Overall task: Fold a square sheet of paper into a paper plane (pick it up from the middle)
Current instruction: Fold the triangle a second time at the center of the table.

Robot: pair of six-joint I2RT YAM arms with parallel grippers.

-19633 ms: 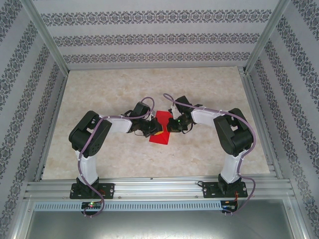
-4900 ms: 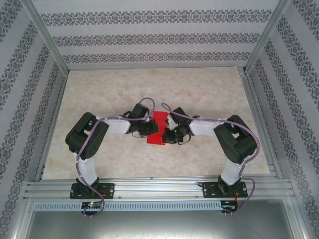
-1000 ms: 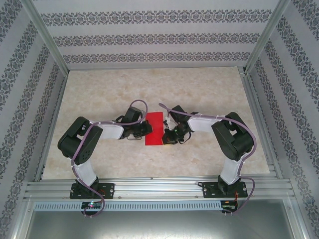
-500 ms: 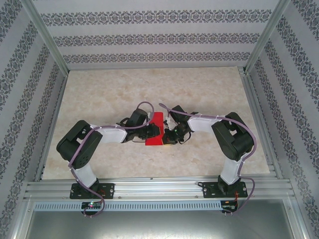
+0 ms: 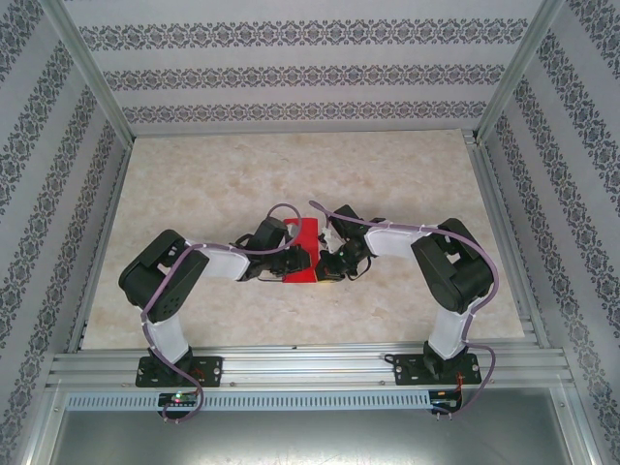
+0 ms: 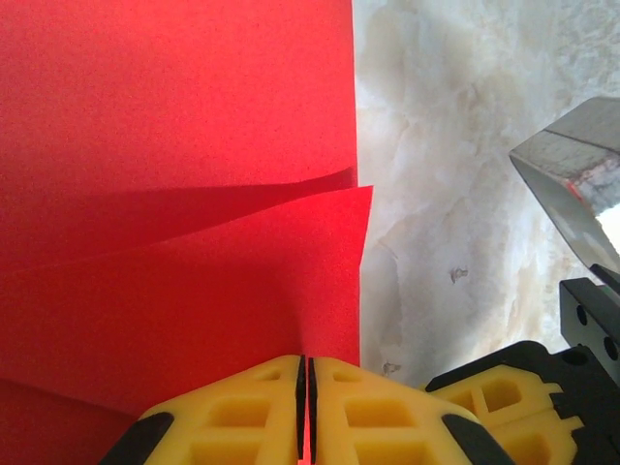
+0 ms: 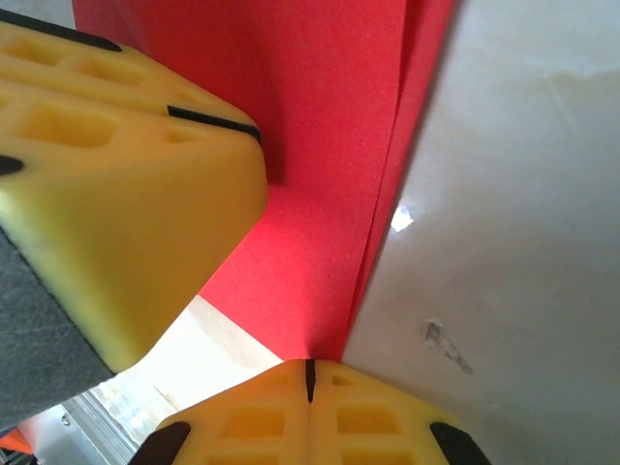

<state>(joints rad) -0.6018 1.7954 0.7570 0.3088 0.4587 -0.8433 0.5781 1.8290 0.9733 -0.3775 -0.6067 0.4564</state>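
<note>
The square sheet of paper (image 5: 307, 237), red and partly folded, lies near the middle of the table (image 5: 407, 184), far from every edge. The left gripper (image 6: 305, 366) is slightly open over a raised flap, with red showing in the slit between its fingers. The right gripper (image 7: 310, 370) is fully closed, its tips touching the sheet's creased right side. Whether it pinches paper I cannot tell.

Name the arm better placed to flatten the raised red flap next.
Left, probably: the left fingers are slightly open over the raised flap of the red sheet and could lay it down. The right fingers, shut at one corner, look better suited to anchoring.
</note>
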